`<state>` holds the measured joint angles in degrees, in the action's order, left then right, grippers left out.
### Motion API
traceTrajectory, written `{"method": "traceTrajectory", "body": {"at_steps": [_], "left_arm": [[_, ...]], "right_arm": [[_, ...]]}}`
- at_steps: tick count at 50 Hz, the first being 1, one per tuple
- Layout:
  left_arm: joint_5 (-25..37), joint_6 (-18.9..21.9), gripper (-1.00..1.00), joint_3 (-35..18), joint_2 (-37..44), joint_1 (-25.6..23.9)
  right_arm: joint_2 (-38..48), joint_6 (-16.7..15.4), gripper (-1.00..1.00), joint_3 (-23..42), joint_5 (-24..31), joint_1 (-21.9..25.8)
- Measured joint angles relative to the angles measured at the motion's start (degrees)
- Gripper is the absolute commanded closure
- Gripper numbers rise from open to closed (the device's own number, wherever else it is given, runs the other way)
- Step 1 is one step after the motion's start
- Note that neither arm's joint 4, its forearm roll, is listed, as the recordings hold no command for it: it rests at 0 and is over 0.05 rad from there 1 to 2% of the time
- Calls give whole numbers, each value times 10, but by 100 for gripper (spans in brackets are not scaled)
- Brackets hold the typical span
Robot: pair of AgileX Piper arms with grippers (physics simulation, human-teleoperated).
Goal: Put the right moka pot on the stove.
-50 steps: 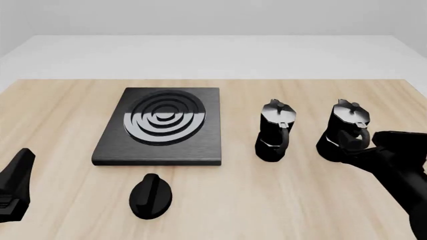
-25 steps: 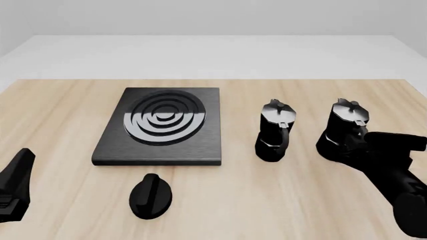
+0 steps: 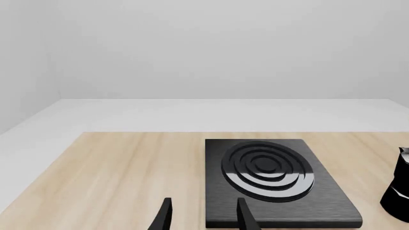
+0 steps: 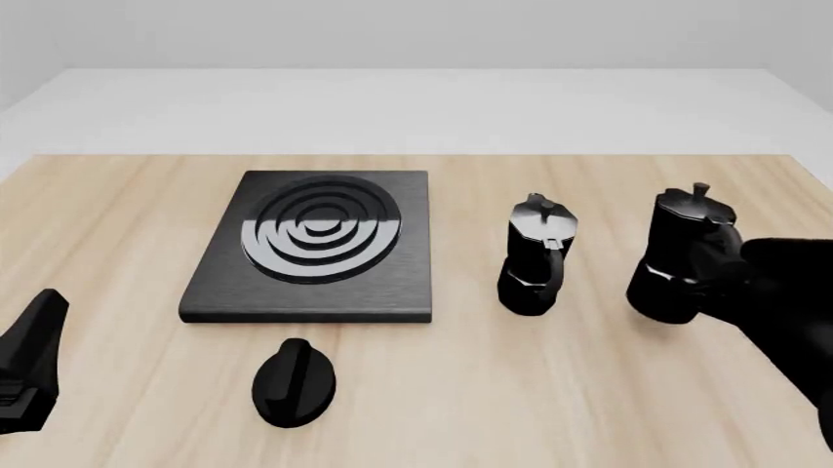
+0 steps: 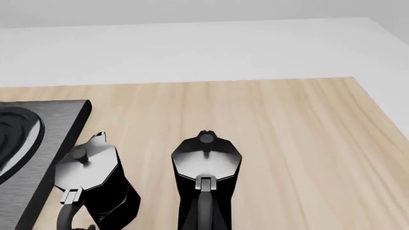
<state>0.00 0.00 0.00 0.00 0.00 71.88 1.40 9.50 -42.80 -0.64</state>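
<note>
The right moka pot is black and faceted with a knobbed lid. It stands at the right of the table, tipped slightly, with its base about level with the wood. My right gripper comes in from the right and is closed on its handle side; the fingers merge with the black pot. In the right wrist view the pot fills the centre with its handle toward the camera. The stove lies left of centre, well apart from the pot. My left gripper is open and empty at the near left, with its fingers spread.
The other moka pot stands between the stove and the held pot, close beside it in the right wrist view. A small black round dial knob lies in front of the stove. The table's right edge is near the held pot.
My right gripper has closed in on the right pot's handle. The pot has shifted slightly right and up and now leans. The left arm has not moved.
</note>
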Motion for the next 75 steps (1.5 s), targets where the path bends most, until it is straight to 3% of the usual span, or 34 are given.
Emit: {"method": "traceTrajectory", "body": {"at_steps": [19,42,58,75], "left_arm": [[0,0,-100,0,0,0],[0,0,-100,0,0,0],[0,0,-100,0,0,0],[0,0,-100,0,0,0]], "right_arm": [[-199,-18,100,32,187,21],[-307,-32,100,120,341,81],[-295,-37,100,184,364,140],[-231,-38,100,223,307,209]]}}
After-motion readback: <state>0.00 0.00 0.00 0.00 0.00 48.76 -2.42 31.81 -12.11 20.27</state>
